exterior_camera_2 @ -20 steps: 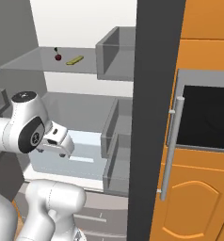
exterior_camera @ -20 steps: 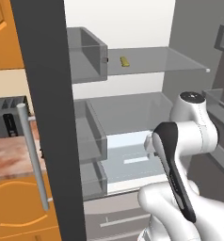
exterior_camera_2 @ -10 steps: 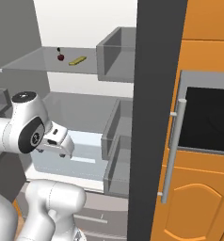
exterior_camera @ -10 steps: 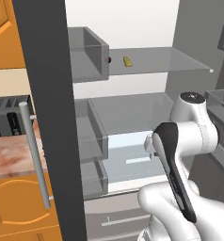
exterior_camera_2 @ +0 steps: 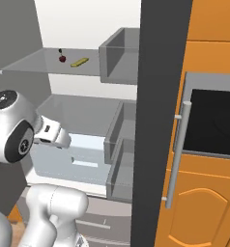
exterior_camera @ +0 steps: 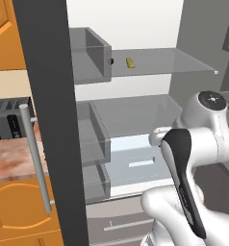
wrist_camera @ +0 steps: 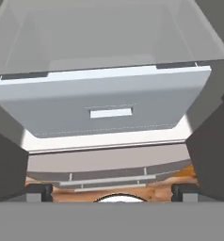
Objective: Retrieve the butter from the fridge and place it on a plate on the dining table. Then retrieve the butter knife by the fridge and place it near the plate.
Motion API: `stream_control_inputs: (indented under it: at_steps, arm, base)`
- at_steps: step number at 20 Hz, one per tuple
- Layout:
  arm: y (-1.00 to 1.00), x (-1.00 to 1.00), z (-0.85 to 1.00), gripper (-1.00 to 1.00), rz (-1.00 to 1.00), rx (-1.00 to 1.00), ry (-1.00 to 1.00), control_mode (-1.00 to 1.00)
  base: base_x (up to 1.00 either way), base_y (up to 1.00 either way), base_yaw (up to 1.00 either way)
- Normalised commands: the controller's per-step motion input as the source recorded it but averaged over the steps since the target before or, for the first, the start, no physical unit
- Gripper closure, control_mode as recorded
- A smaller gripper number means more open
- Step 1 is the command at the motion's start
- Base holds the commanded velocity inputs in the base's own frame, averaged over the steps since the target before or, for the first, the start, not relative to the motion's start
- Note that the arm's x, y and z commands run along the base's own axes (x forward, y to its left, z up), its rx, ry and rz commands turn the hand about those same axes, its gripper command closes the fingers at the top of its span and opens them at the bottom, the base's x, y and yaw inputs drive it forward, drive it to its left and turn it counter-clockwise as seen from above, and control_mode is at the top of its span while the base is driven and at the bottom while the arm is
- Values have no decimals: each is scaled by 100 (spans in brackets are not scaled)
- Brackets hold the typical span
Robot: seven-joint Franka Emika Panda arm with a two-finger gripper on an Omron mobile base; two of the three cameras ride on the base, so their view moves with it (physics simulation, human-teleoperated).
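The fridge (exterior_camera: 135, 120) stands open, and the butter (exterior_camera: 130, 63), a tiny pale yellow block, lies on its upper glass shelf (exterior_camera: 174, 60), just beside a small dark red cherry (exterior_camera_2: 62, 58) and clear of the grey door bin (exterior_camera: 90, 55). The gripper (wrist_camera: 112, 190) hangs low before the fridge's pale crisper drawer (wrist_camera: 109, 106), well below the butter, its dark fingertips (wrist_camera: 38, 189) spread wide apart on nothing

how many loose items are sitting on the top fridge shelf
2: the butter near the middle of the glass shelf, and a small dark red fruit beside it, toward the door bin. Others could be hidden behind that bin.
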Motion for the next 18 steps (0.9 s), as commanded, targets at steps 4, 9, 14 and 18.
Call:
stream_control_inputs:
  at_steps: [4, 9, 14, 18]
  arm:
    - [30, 14, 93, -100, -7, 2, -24, -100]
    - [-1, 10, 90, -100, 3, 5, -24, -100]
    - [0, 9, 83, -100, 0, -11, -8, -100]
    - [0, 41, 69, -100, 0, -2, -12, -100]
  base:
    - [0, 0, 0]
    - [0, 0, 0]
    - [0, 0, 0]
    - [0, 0, 0]
